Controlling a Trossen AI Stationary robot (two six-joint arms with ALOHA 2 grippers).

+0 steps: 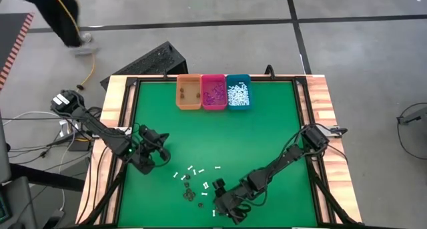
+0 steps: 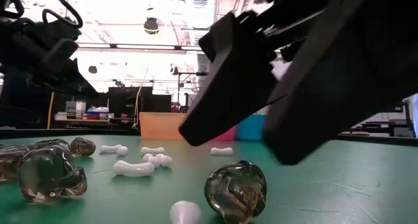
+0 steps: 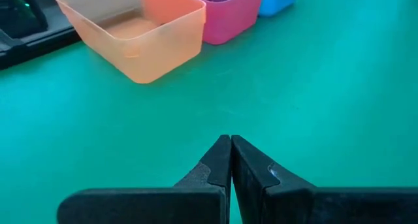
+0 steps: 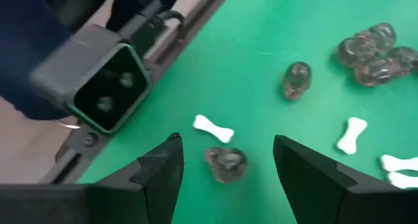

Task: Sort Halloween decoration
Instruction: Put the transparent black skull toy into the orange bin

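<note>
Low view, right gripper (image 2: 274,129) blocks bins (image 2: 160,126)

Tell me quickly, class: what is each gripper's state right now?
Left gripper: closed, holding nothing, over bare green mat.
Right gripper: open, empty, with a dark skull piece between its fingers.

high cam stares straight down at the whole green table (image 1: 260,129), low cam sits on its surface looking level toward the bins (image 2: 162,126), each wrist cam peers close past its own fingers, and high and right wrist both catch the scattered skulls (image 4: 226,164).
</note>
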